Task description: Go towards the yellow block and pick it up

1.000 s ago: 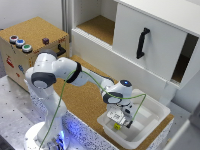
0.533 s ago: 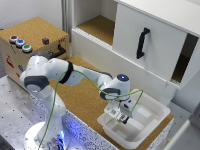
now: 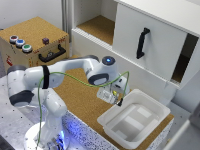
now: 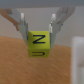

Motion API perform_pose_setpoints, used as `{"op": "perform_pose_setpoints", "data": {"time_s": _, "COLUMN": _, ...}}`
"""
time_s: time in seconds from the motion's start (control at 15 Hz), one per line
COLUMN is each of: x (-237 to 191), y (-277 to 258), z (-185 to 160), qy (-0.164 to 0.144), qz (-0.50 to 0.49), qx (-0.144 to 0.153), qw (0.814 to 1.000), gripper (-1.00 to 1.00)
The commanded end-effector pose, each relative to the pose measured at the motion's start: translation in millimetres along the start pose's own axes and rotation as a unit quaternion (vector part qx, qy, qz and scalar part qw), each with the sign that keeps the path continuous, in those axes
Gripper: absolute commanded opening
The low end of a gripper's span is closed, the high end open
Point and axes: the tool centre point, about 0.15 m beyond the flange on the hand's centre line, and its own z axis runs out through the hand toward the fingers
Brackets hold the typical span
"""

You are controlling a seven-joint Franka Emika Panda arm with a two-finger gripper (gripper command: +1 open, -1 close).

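The yellow block (image 4: 38, 44) is a small bright yellow cube with dark marks on its faces. In the wrist view it sits between my two fingertips, held above the cork surface. My gripper (image 4: 38, 33) is shut on it, one finger (image 4: 22, 25) on each side. In the exterior view my gripper (image 3: 118, 101) hangs just above the far left corner of the white tray (image 3: 107, 121). The block is too small to make out clearly there.
A white cabinet with a black handle (image 3: 142, 42) stands behind the tray, its door open. A cork-topped box with coloured buttons (image 3: 20, 42) and a small dark purple cube (image 3: 45, 40) stands at the exterior view's left. A cork mat (image 3: 80, 95) lies under the arm.
My gripper has risen out of the white tray and moved toward the exterior view's left, to above the tray's rim, with the block between its fingers.
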Motion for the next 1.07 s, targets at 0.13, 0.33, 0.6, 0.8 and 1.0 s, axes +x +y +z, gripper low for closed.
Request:
{"op": "perform_pose_setpoints", "data": {"time_s": 0.13, "x": 91, "y": -157, "z": -3, "qy": 0.025, "qz": -0.154, "qx": 0.039, "qw": 0.987, "gripper": -1.00}}
{"op": "perform_pose_setpoints", "data": {"time_s": 0.33, "x": 136, "y": -228, "z": -2, "qy": 0.040, "qz": -0.226, "qx": 0.058, "qw": 0.972, "gripper": -1.00}}
{"op": "perform_pose_setpoints", "data": {"time_s": 0.6, "x": 203, "y": -295, "z": -4, "qy": 0.063, "qz": -0.290, "qx": 0.070, "qw": 0.952, "gripper": -1.00}}
{"op": "perform_pose_setpoints", "data": {"time_s": 0.8, "x": 266, "y": -317, "z": -1, "qy": 0.076, "qz": -0.298, "qx": 0.061, "qw": 0.950, "gripper": -1.00}}
{"op": "perform_pose_setpoints", "data": {"time_s": 1.0, "x": 327, "y": -334, "z": 9, "qy": 0.078, "qz": -0.281, "qx": 0.057, "qw": 0.955, "gripper": -1.00}}
